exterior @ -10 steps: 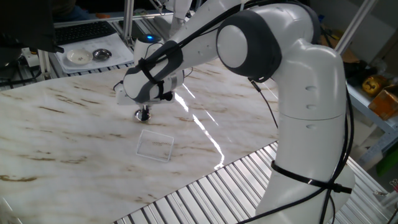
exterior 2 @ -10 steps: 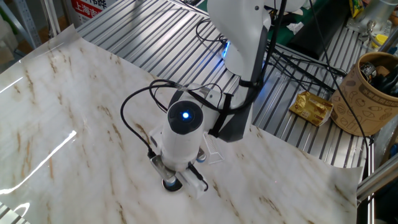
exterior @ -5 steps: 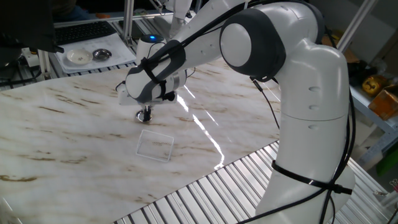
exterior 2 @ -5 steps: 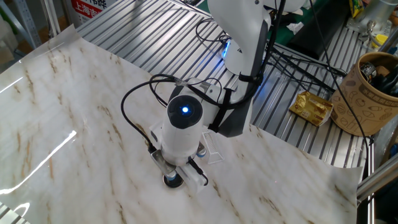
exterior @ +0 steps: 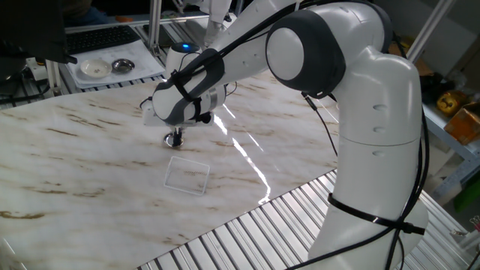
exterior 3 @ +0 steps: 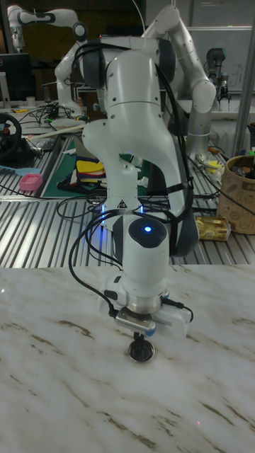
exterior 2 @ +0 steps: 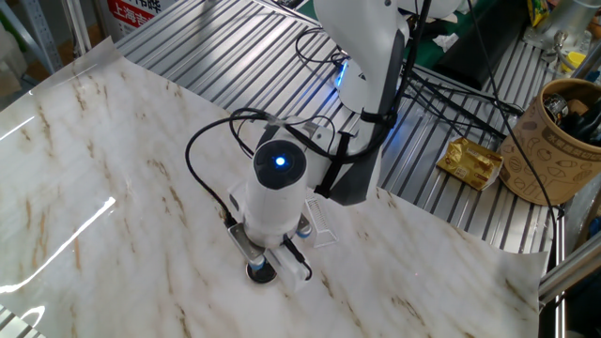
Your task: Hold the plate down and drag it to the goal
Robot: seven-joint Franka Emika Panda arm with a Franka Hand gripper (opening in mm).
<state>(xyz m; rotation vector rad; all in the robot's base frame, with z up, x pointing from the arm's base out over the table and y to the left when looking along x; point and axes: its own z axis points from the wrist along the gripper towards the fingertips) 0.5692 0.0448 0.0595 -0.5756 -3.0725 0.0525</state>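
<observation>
On the white marble-patterned tabletop [exterior: 67,161], the small round shiny silver metal plate [exterior: 175,139] lies under the tool [exterior: 175,135], which bears down on it from above — fingers together. The faint, nearly transparent rounded-square goal [exterior: 187,175] sits just nearer and slightly right, still vacant. Risk: insufficient downward pressure on polished marble — the plate may slip free mid-drag.

Plate [exterior 3: 141,351] largely hidden beneath the fingers [exterior 3: 139,342]; they are closed.
</observation>
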